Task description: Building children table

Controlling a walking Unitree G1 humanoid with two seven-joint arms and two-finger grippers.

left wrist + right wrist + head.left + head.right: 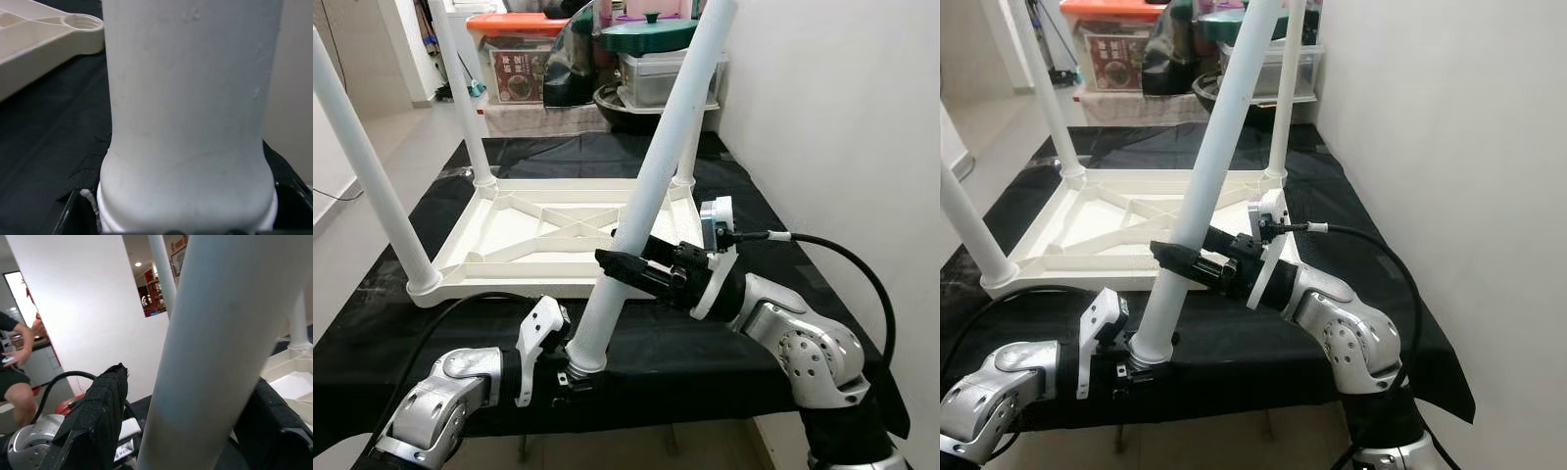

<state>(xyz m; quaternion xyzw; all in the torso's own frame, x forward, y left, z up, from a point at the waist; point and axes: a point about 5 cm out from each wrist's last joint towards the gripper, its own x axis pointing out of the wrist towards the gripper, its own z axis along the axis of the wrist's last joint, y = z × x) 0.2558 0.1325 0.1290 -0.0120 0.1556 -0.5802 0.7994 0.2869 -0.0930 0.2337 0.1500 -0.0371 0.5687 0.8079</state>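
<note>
I have the loose leg [651, 186] mid-shaft between my right gripper's open fingers, while my left gripper [570, 377] clamps its threaded foot, to steer it toward the free socket [80, 21]. It hangs over the cloth's [705, 343] near edge, slanting up and away, beside the upturned tabletop [524, 250].

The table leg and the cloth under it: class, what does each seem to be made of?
Table leg: likely moulded plastic, white with a smooth matt surface, flaring at its threaded end. Cloth: probably a thin woven or non-woven fabric, black and dull, creased and draping over the edge.
</note>
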